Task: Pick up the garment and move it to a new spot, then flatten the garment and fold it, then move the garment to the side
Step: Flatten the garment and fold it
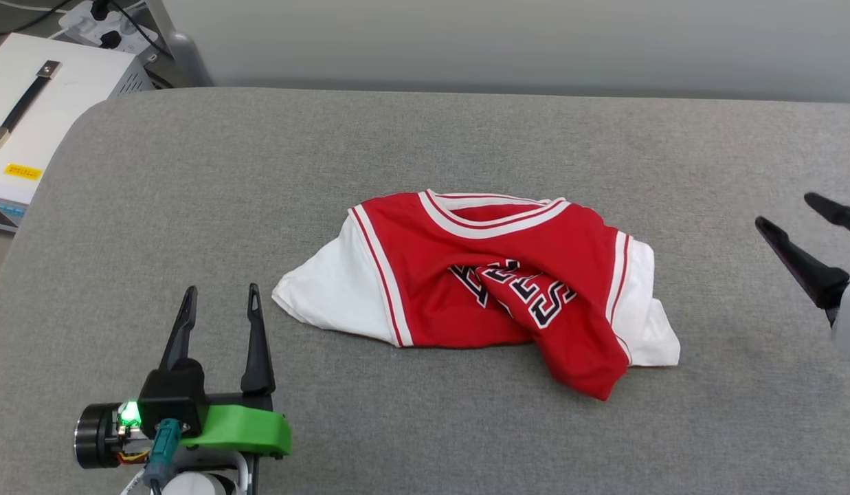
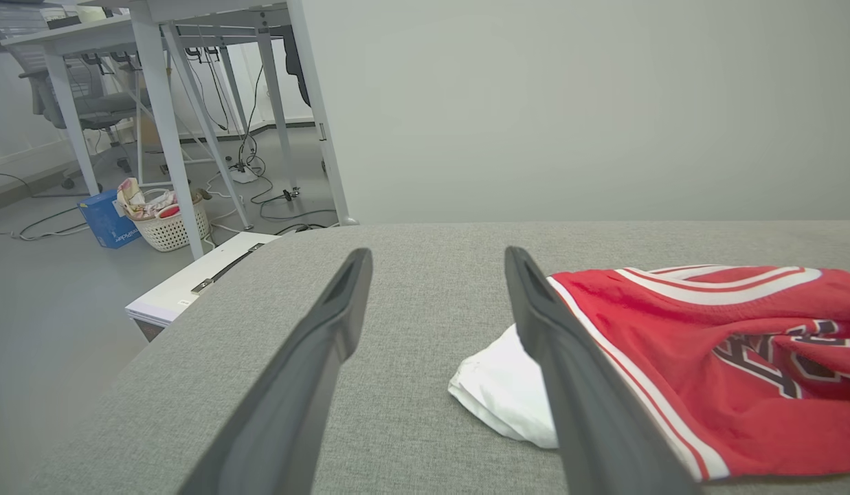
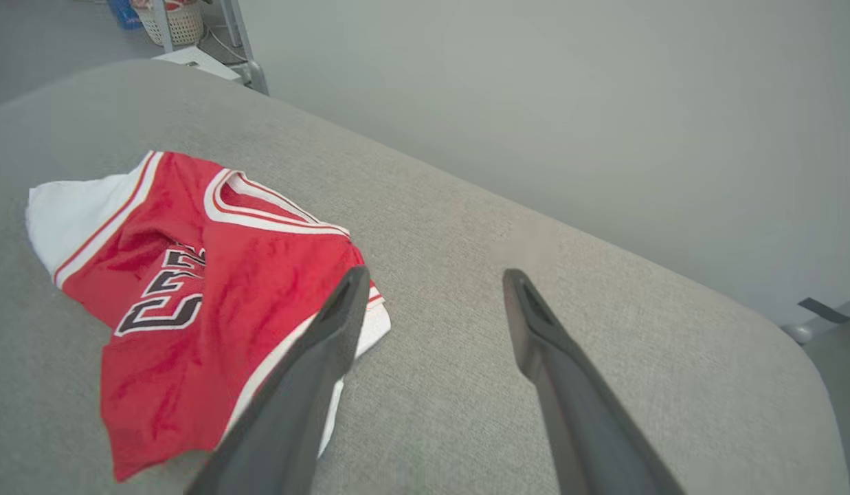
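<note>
The garment (image 1: 493, 282), a red jersey with white sleeves and black lettering, lies crumpled in a loose heap at the middle of the grey padded table (image 1: 425, 144). My left gripper (image 1: 220, 297) stands open at the lower left, a hand's width left of the white sleeve, holding nothing. At the right edge my right gripper (image 1: 785, 212) is open and apart from the garment. The left wrist view has the garment (image 2: 706, 357) to the right of my open left gripper (image 2: 438, 260). In the right wrist view the garment (image 3: 211, 289) lies left of my open right gripper (image 3: 431, 276).
A white equipment case (image 1: 33, 103) with a black handle stands off the table's far left corner. A grey wall (image 1: 507, 41) runs behind the table. The left wrist view has desk legs (image 2: 170, 117), cables and a white basket (image 2: 167, 223) on the floor.
</note>
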